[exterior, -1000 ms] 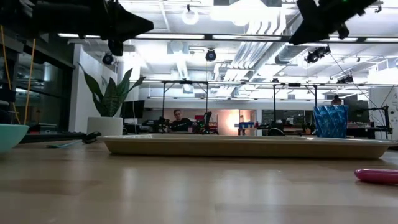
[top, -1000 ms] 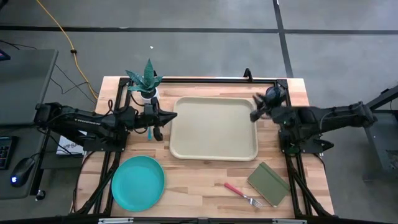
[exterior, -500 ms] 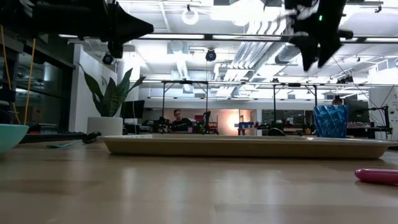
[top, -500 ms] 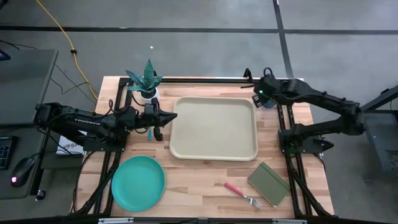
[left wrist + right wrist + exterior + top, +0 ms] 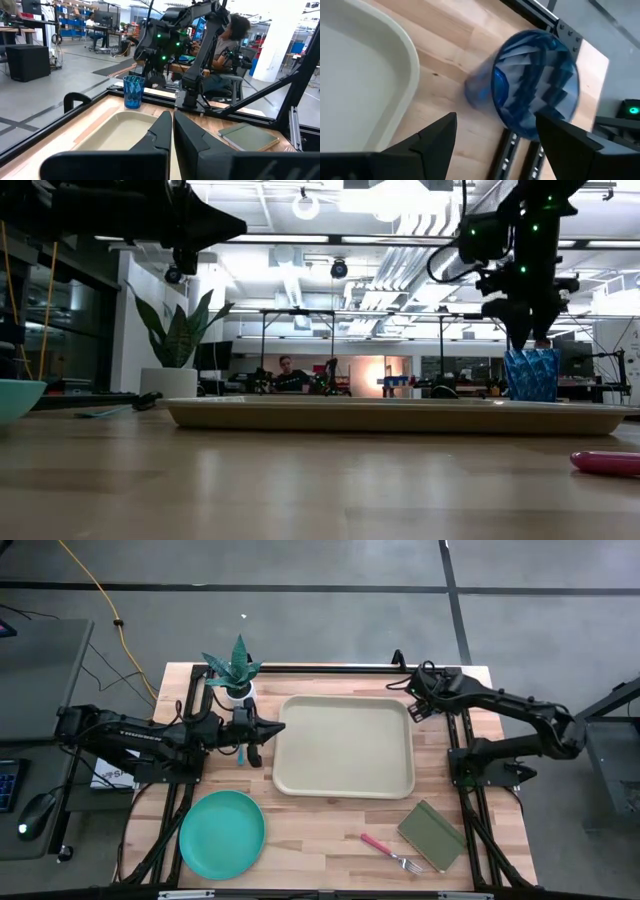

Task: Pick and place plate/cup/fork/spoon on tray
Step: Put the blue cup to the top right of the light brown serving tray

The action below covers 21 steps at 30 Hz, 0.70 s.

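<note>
Right wrist view: the cup (image 5: 535, 82) stands upright on the table, mouth up, directly under the right gripper (image 5: 492, 131), whose fingers are spread wide.
Cup's place: just off the tray's (image 5: 345, 745) far right corner, outside the rim.
Nearer arm: right by far.
Left gripper (image 5: 172, 131): fingers pressed together, waiting beside the tray's left edge.

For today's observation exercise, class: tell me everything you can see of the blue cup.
The cup is a small translucent blue tumbler, plastic by its look, with faceted walls. It stands upright and empty on the bare wood just outside the tray, off its far right corner. The right pincer is open directly above it, one finger either side of the rim; contact cannot be told.
</note>
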Motion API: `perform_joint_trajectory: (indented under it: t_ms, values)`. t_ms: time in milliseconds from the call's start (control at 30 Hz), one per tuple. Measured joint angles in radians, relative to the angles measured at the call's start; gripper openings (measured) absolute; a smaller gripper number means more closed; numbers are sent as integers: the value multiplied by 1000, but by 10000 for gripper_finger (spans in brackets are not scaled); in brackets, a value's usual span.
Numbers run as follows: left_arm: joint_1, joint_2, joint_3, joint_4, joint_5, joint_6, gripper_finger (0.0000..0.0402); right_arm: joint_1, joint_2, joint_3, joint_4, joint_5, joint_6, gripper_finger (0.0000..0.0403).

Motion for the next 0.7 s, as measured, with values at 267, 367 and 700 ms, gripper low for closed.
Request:
perform_joint_trajectory:
  t_ms: [267, 367, 700]
  values:
    - [0, 0, 0, 0, 0, 0, 0, -67, 26, -53, 120, -61, -87, 265]
    - [0, 0, 0, 0, 0, 2, 0, -96, 45, -53, 124, -63, -91, 265]
    - [0, 0, 1, 0, 0, 3, 0, -154, 143, -53, 134, -85, -107, 237]
